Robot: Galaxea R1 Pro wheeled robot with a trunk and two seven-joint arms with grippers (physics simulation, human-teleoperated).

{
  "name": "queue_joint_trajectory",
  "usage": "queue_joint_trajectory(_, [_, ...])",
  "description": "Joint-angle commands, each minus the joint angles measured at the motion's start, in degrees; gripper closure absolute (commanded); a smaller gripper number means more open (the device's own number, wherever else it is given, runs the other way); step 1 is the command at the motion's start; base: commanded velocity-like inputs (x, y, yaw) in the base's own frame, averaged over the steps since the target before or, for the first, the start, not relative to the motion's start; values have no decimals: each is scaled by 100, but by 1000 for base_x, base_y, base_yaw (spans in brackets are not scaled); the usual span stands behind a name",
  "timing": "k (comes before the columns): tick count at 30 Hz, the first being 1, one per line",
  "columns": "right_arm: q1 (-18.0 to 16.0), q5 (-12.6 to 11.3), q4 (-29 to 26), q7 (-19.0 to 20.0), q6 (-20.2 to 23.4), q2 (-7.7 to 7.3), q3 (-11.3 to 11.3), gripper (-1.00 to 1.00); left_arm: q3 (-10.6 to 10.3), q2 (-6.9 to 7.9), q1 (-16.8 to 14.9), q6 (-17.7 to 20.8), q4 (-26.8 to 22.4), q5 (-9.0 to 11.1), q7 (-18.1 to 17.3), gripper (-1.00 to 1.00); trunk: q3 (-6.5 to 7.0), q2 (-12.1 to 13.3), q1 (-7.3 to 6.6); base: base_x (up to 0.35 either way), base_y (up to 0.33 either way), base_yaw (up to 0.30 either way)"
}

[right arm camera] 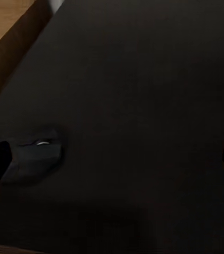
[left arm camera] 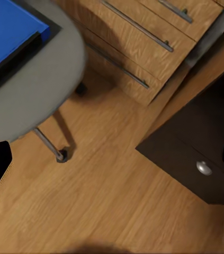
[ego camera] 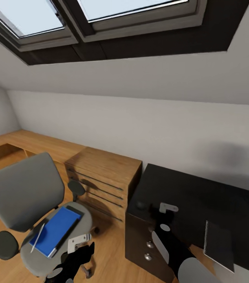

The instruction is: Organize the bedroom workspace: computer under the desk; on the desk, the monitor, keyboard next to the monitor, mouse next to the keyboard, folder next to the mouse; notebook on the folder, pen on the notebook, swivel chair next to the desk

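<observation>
A grey swivel chair (ego camera: 22, 192) stands at the left. On its seat lies a blue folder (ego camera: 55, 231) with a black edge, and a thin white pen (ego camera: 38, 237) rests across it. My left gripper (ego camera: 81, 251) hangs open beside the seat's near edge, above the wood floor (left arm camera: 106, 201), with the seat (left arm camera: 32, 90) close by. My right gripper (ego camera: 156, 213) hovers open over the black desk (ego camera: 203, 196), next to a small dark mouse (ego camera: 141, 205) (right arm camera: 35, 153). A dark spiral-edged notebook (ego camera: 218, 245) lies on the desk near its front.
A wooden drawer unit (ego camera: 105, 177) stands between the chair and the desk. The desk's own drawers with round knobs (ego camera: 150, 244) face the chair. A low wooden bench (ego camera: 34, 143) runs along the sloped wall under skylights (ego camera: 34, 19).
</observation>
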Motion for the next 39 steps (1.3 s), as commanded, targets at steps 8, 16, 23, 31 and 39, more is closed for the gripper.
queue_joint_trajectory(8, [6,-57,43,-18,-144,12,38,-100,85,4,-1,12,-38,65,30,-100,-7,-6,5,290,186,0])
queue_joint_trajectory(16, [6,-21,43,245,-150,-19,46,-100,524,-3,-1,28,-402,84,9,-100,-7,-6,5,85,23,0])
queue_joint_trajectory(23, [35,33,38,569,-155,-44,60,-100,775,-16,-1,26,-866,101,7,-100,-43,-86,49,2,1,0])
queue_joint_trajectory(31, [28,307,514,1331,-151,-340,49,-100,978,-39,-1,28,-884,113,7,-100,-187,-407,225,0,0,0])
queue_joint_trajectory(39, [7,677,904,1505,-128,-400,55,-100,958,-48,-1,30,-879,122,7,-100,-330,-728,400,0,0,0])
